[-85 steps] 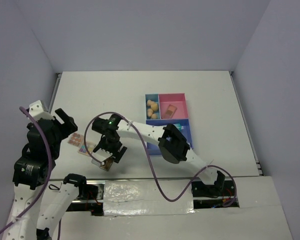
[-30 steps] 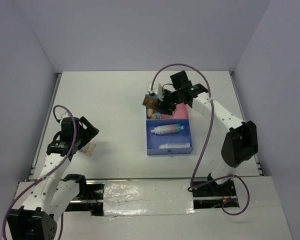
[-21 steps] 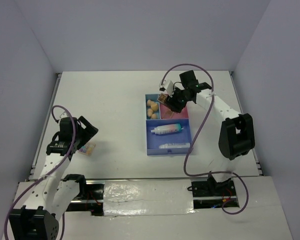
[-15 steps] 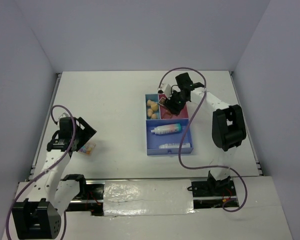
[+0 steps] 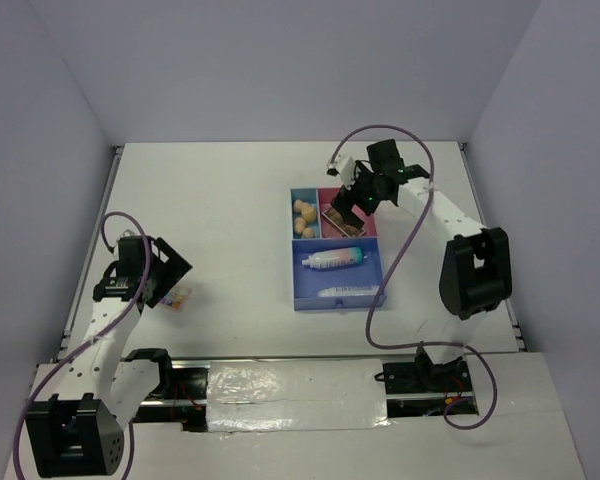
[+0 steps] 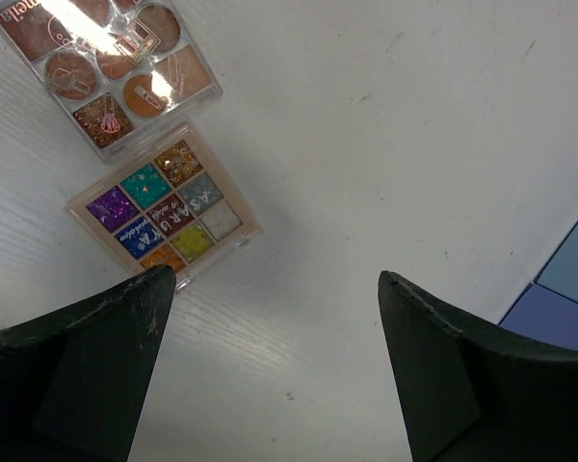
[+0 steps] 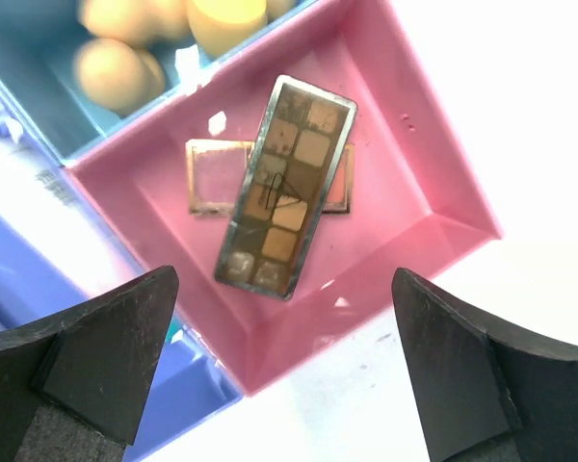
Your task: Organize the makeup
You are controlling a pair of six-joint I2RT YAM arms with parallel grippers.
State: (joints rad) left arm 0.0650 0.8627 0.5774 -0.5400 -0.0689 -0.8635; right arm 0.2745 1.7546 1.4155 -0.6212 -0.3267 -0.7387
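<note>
A brown eyeshadow palette (image 7: 284,212) lies slanted across a pink palette (image 7: 207,173) in the pink compartment (image 7: 433,207) of the tray. My right gripper (image 7: 284,279) hangs open and empty just above them, also seen in the top view (image 5: 352,204). Beige sponges (image 5: 303,212) fill the teal compartment. The gradient bottle (image 5: 332,257) and slim white tube (image 5: 345,291) lie in the blue compartment. My left gripper (image 6: 275,289) is open above bare table, beside a multicolour palette (image 6: 164,207) and a brown round-pan palette (image 6: 101,67) at the left.
The blue-and-pink tray (image 5: 298,300) sits right of centre. The white table (image 5: 220,200) is walled on three sides. The right arm's purple cable (image 5: 380,290) loops over the tray's right side. Tape strips lie along the near edge.
The right gripper carried the brown palette from the near left of the table to the tray and let it go in the pink compartment. The left gripper came down beside the two left palettes.
</note>
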